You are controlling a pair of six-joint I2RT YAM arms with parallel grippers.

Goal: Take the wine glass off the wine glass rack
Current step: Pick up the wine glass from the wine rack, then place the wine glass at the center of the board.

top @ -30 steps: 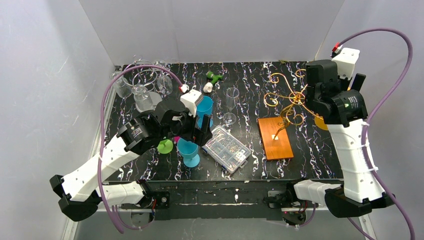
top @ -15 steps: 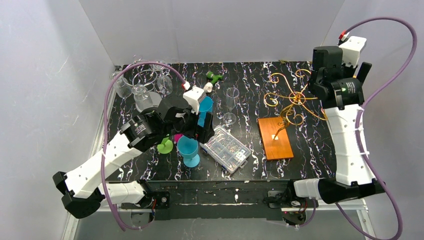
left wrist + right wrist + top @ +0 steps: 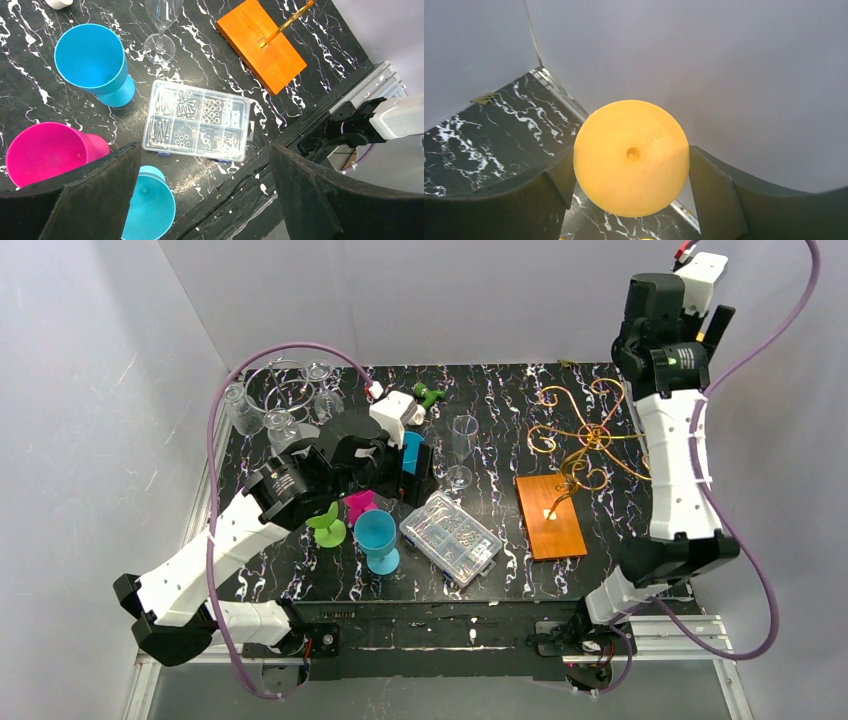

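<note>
From above, my right arm [image 3: 675,440] reaches high by the far wall, past the gold wine glass rack [image 3: 590,435]. I see no glass on its curls.

From the left wrist, my left end effector [image 3: 204,150] is wide open and empty above a clear box [image 3: 197,120], a blue cup [image 3: 90,55] and a pink cup [image 3: 45,152].

From the right wrist, my right end effector [image 3: 631,162] squeezes the round foot of the orange wine glass [image 3: 624,125]. I think the glass is off the rack. Next I must set it down gently on the worktop, away from the curls and the crowded cups.
</note>
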